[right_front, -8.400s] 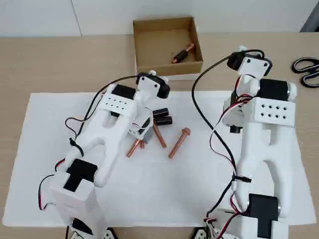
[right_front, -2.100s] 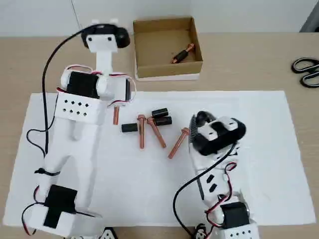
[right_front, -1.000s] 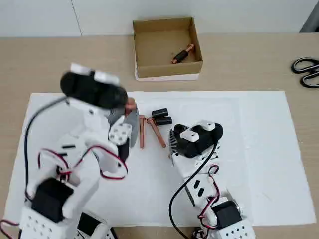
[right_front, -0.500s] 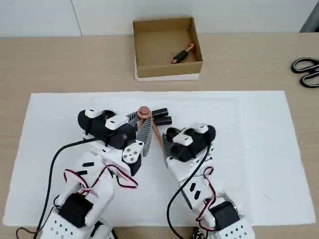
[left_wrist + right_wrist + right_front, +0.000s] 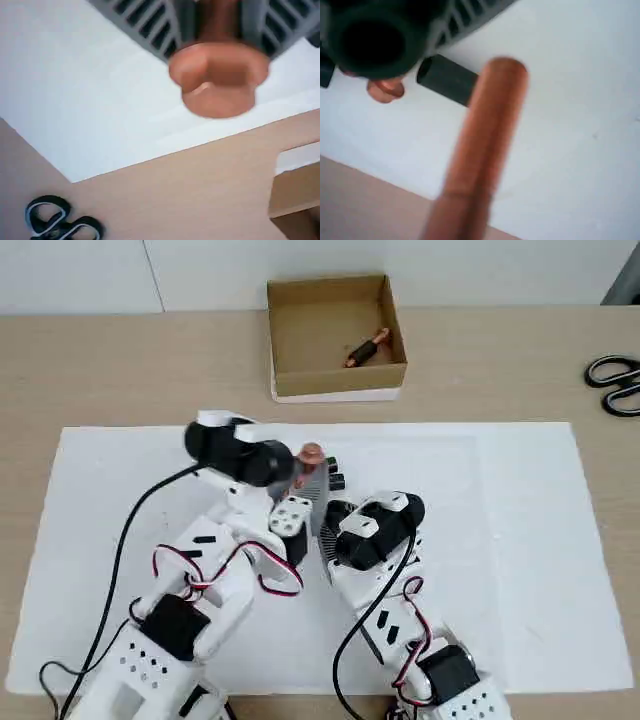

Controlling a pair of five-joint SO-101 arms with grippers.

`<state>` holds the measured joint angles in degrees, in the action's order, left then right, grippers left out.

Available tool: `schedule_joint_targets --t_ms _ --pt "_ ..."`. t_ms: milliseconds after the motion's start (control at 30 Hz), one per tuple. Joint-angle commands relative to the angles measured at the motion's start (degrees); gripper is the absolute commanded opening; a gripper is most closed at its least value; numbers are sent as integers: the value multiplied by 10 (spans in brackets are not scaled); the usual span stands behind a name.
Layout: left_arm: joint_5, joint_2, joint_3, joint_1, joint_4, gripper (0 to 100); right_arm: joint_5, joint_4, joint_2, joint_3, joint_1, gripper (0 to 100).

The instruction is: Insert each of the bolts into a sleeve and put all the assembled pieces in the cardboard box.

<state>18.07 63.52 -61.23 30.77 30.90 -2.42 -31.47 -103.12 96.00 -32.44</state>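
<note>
over the white sheet (image 5: 520,540) on the tabletop (image 5: 120,360), left jaws clamp a copper bolt (image 5: 218,80); right jaws, just beside, hold a black sleeve (image 5: 370,40); cardboard box (image 5: 340,378) stands well apart.

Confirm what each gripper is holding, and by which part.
Left gripper: copper bolt, pinched on the shank just under the head. Right gripper: black sleeve, apparently gripped across its outer wall, open end exposed.
</note>
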Motion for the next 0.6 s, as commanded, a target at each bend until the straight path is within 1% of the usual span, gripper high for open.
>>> schedule_joint_targets --t_ms 0,100,467,567 --pt "4 -1 -7 18 -69 6 -5 -1 -7 5 -15 3" --pt "3 3 -29 16 -105 6 -5 -1 -7 5 -29 3" --pt "2 0 -55 16 -110 6 -5 -2 -7 5 -29 3" --pt "1 4 -78 16 -141 6 -5 -2 -7 5 -29 3"
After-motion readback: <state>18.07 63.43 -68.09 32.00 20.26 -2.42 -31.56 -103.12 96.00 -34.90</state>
